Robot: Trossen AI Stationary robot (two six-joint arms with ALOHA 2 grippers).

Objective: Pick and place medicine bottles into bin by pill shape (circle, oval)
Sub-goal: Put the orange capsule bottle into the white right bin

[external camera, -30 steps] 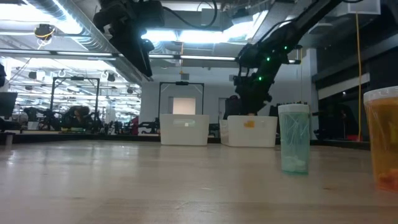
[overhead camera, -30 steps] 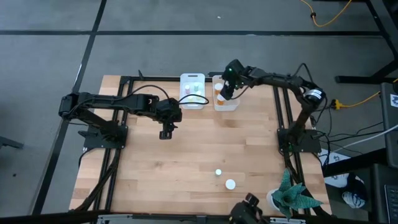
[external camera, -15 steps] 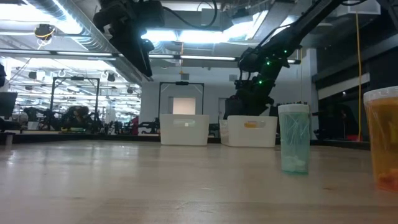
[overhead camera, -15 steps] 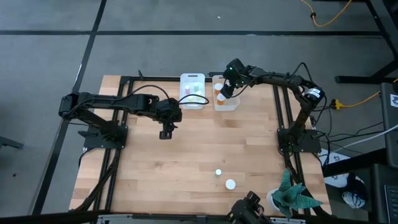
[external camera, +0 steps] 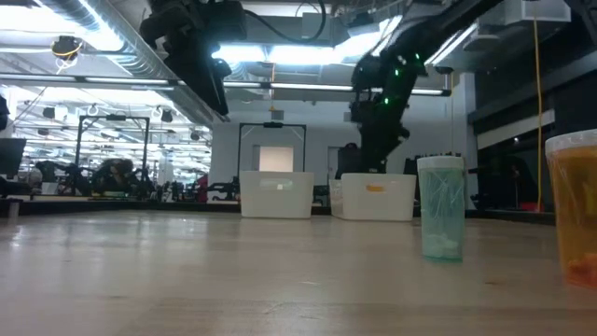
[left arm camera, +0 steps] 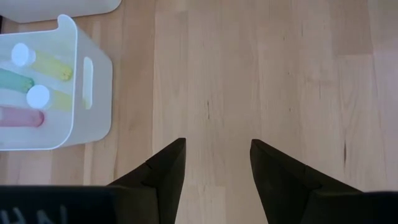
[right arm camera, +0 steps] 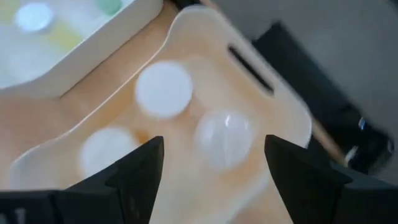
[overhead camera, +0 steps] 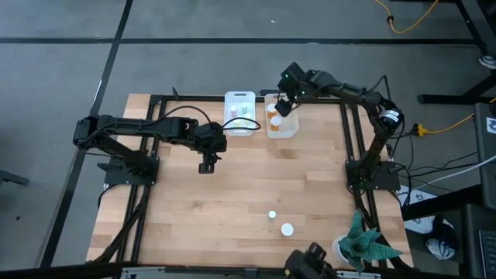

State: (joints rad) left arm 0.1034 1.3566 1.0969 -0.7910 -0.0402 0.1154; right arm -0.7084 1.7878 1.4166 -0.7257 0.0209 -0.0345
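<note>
I have the right gripper [overhead camera: 284, 99] hovering over the right bin [overhead camera: 281, 130], fingers spread and holding nothing. Its wrist view shows 3 white-capped orange bottles [right arm camera: 163, 89] standing in that bin below the fingers. The left gripper [overhead camera: 206, 166] hangs over bare table [overhead camera: 232, 201] just beside the left bin [left arm camera: 93, 106], fingers spread and empty; that bin holds pastel bottles [left arm camera: 37, 98] standing upright.

2 bottles remain on the table's near edge: a small teal bottle [external camera: 441, 207] and a larger orange bottle [external camera: 571, 207], close together.

Risks, in my judgement:
- Those 2 stand near each other, so spread fingers descending on one may knock the other over or set it rolling.
- A low exit from the bin could clip its rim.
- I cannot read pill shape from these views, so a wrong-bin drop is possible.
</note>
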